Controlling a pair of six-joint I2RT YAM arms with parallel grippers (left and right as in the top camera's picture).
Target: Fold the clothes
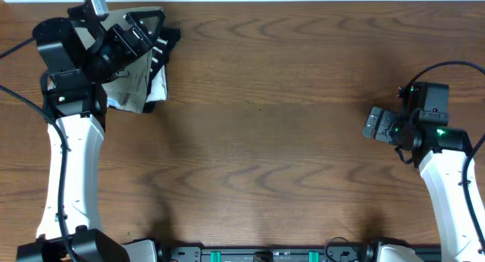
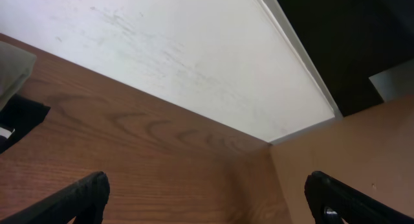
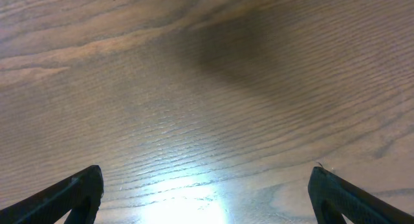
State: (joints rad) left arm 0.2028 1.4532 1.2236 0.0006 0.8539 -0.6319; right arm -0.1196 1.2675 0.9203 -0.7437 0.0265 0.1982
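Note:
The khaki grey-green shorts [image 1: 127,82] lie in a folded bundle at the far left of the table, partly hidden under my left arm. A corner of them shows at the left edge of the left wrist view [image 2: 9,67]. My left gripper [image 1: 155,35] hovers over the bundle's far right side, open and empty. In its own view [image 2: 207,198] the fingers span bare wood. My right gripper [image 1: 371,126] is far off at the right, open and empty over bare wood in its own view [image 3: 207,191].
A black-and-white garment [image 1: 161,71] lies under the right side of the shorts, and its black edge shows in the left wrist view [image 2: 19,117]. A white wall [image 2: 181,49] runs along the table's far edge [image 1: 303,0]. Cables trail from both arms.

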